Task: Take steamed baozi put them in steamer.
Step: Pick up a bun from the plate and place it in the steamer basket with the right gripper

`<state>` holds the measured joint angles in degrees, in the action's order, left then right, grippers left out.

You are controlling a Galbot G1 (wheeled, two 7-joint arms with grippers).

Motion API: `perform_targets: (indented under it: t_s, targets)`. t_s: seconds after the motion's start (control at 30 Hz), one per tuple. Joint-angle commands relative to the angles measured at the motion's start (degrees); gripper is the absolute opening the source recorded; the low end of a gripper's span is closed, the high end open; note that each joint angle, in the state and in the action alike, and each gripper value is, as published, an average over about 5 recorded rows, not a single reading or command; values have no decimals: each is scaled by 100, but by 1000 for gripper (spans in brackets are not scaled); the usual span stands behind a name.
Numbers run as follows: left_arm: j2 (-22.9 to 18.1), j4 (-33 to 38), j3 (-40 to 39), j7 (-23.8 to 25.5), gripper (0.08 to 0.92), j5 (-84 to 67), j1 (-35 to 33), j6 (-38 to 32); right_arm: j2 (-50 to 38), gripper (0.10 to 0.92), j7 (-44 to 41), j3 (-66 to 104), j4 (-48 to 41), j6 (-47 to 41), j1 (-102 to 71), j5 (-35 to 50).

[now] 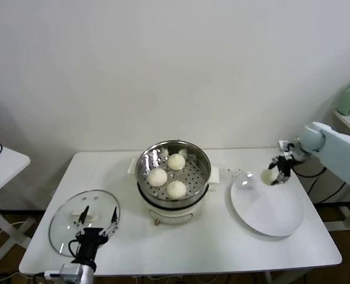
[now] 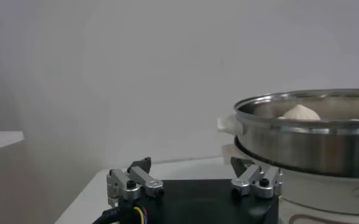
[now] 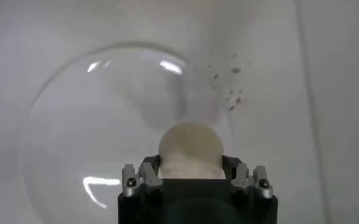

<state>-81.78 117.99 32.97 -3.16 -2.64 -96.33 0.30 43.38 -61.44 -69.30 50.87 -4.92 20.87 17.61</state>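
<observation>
Nearest the head camera, the left gripper [image 1: 96,223] is hanging idle over the table's front left, its two dark fingers standing wide apart with nothing between them. It is sitting above a flat round glass lid [image 1: 65,225] that is lying on the white table [image 1: 222,242]. Behind it at mid-table, the steamer [image 1: 173,167] is standing upright: a round, shiny steel basket with a perforated floor, seated on a white cooker base [image 1: 175,212] with side handles. Three buns [image 1: 176,189] are resting inside it, smooth, cream-white domes sitting rounded side up, one toward the back, one at the left and one at the front, near each other but apart. Being round, they are showing no clear long axis. In the left wrist view, the top of one bun is peeking over the basket's polished rim. To the robot's right, the right gripper [image 1: 274,176] is holding the fourth bun [image 1: 268,176] pinched between its jaws, over the far edge of a glossy white plate [image 1: 269,216]. The right wrist view is showing that bun [image 3: 191,149] bulging round and matte from between the closed fingers [image 3: 147,171], the plate's shiny surface [image 3: 94,140] lying beneath it; whether bun and plate are touching cannot be told. A few dark specks [image 3: 231,97] are dotting the table just beside the plate.
</observation>
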Motion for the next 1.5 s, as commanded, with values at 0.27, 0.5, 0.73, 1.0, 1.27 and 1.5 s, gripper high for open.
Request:
perform_targets:
  t_s: [0.27,0.5,0.73,1.0,1.27,1.5]
  targets:
    - [74,172,-249,-74,823,368,-10,53,1434,670,447,-3005,675,-878,3033,4428]
    - [85,219,-436,-81,823,517,30,75,2123,670,605,-3385,1007,-1006,3038,5179]
    - [123,271,-525,-94,823,527,121,159,2821,670,713,-3578,963,-1041,2860,5497]
    - [54,226,-573,-96,823,508,115,142,3099,670,854,-3684,769,-1069,2515,5550]
    - [52,191,-540,-101,823,446,123,136,3200,670,849,-3707,606,-1044,2146,5097]
    - [42,188,-407,-103,823,325,112,139,3157,670,721,-3834,496,-927,2046,4471]
